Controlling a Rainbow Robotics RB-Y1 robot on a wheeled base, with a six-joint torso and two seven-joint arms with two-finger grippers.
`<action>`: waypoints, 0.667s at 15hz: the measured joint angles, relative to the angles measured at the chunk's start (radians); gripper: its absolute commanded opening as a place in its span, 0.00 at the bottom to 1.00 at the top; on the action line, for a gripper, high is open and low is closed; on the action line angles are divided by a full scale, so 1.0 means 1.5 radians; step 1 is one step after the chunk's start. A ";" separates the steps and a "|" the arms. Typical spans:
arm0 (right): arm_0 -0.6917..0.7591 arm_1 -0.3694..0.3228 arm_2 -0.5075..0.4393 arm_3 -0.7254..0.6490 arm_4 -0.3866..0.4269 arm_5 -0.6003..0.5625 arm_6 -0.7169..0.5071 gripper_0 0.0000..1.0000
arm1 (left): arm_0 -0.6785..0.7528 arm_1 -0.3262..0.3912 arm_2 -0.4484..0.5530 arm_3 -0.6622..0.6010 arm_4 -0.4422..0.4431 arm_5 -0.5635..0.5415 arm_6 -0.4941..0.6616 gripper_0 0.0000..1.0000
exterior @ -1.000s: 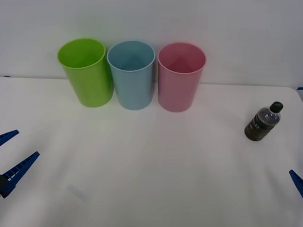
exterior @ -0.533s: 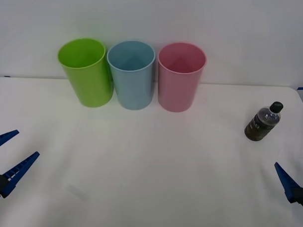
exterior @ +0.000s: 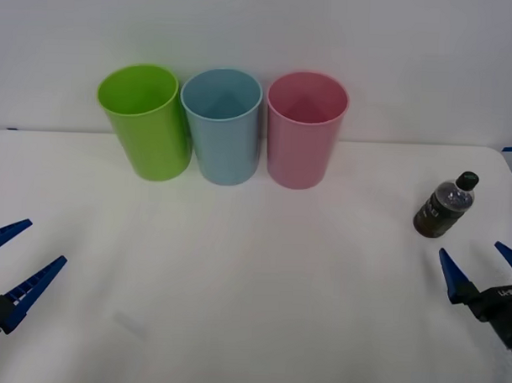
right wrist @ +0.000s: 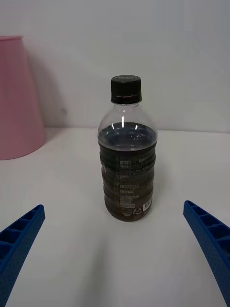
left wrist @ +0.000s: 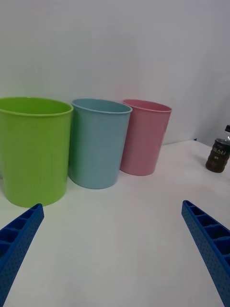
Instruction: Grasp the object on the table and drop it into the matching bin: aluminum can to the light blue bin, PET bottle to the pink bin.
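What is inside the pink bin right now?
The pink bin shows only its bare pink inner wall; its bottom is hidden by the rim. The PET bottle stands upright on the table.

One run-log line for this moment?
phase: approach | right gripper: open, just short of upright PET bottle | left gripper: open, idle | pink bin: untouched

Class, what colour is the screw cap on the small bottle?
Black. The cap of the bottle shows best in the right wrist view.

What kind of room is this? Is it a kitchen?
Probably not a kitchen; more likely a robot test bench. A bare white table against a blank wall holds just three coloured bins, including the pink bin, and one PET bottle.
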 measured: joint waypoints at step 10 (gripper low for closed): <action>-0.126 0.024 0.021 0.110 0.001 0.067 0.029 1.00 | 0.000 0.000 0.000 0.000 0.000 0.000 0.000 1.00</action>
